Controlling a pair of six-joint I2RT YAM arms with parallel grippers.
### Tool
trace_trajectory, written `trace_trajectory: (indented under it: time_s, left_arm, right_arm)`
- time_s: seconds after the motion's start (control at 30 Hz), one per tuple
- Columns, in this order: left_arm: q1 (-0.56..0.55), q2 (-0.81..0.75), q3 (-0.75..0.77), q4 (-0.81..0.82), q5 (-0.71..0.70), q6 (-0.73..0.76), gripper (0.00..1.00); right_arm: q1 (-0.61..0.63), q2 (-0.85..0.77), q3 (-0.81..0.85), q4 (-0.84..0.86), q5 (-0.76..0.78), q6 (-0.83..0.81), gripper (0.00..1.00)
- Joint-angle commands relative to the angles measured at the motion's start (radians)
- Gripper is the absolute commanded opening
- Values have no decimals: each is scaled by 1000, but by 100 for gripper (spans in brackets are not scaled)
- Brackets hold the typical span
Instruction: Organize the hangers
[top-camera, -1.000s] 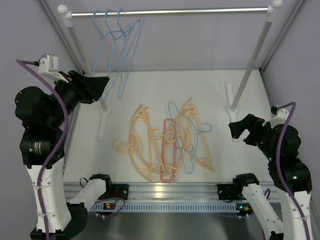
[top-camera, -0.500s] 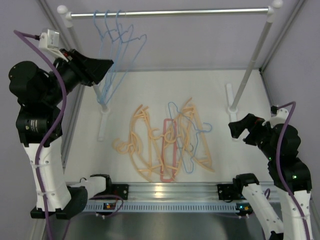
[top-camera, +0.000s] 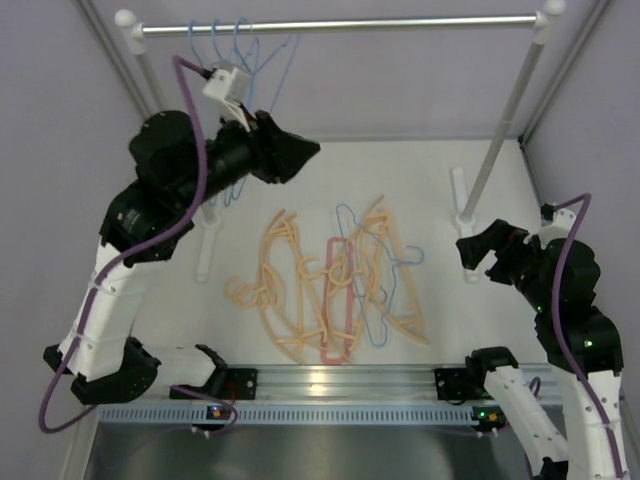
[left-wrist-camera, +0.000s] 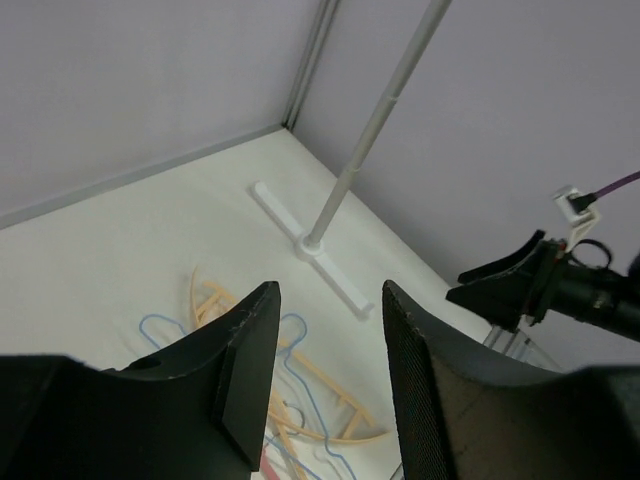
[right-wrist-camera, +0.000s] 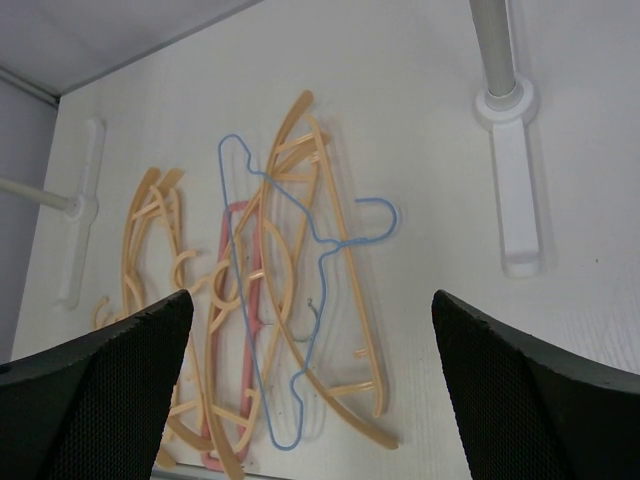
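Peach-orange hangers (top-camera: 290, 262) are lying in a tangled heap at the middle of the white table (top-camera: 420, 180). We are noting a pink-red hanger (right-wrist-camera: 232, 330) lying lengthwise among them, one end reaching the heap's near edge. We are making out at least one light-blue wire hanger (right-wrist-camera: 390, 215) lying across the heap's right half, hook pointing right. More blue wire hangers (top-camera: 240, 50) are hanging at the left end of the silver rail (top-camera: 400, 20) along the back.

We are seeing the left gripper (left-wrist-camera: 327, 290) hovering high over the table's back-left part, just in front of the hung ones. Its jaws are standing apart and nothing is between them.

The right gripper (right-wrist-camera: 312, 300) is hanging at the table's right side, near the rail's right post foot (right-wrist-camera: 508, 180) and well apart from the heap. Its jaws are spread wide and are carrying nothing.
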Motion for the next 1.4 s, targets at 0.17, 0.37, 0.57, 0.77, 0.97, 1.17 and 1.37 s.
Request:
trace_trajectory:
  time_s: [0.17, 0.37, 0.57, 0.77, 0.97, 1.17, 1.37]
  left_arm:
    - [-420, -120, -414, 32, -680, 75, 50]
    - [-632, -16, -621, 98, -835, -16, 49]
    - [-687, 169, -670, 222, -840, -100, 47]
    - [-689, 406, -579, 254, -811, -111, 47]
    - [-687, 606, -488, 251, -797, -111, 47]
    - [-687, 716, -446, 254, -780, -111, 47]
    - [-678, 780, -449, 254, -783, -128, 47]
  right_arm:
    - [-8, -3, 102, 45, -12, 4, 99]
    - [-10, -7, 148, 10, 30, -1, 99]
    - [-8, -23, 156, -15, 75, 16, 99]
    - [-8, -58, 139, -29, 75, 22, 99]
    - [-8, -76, 133, -36, 69, 22, 99]
    - [-9, -82, 135, -44, 74, 13, 99]
    - [-8, -92, 121, -44, 75, 11, 99]
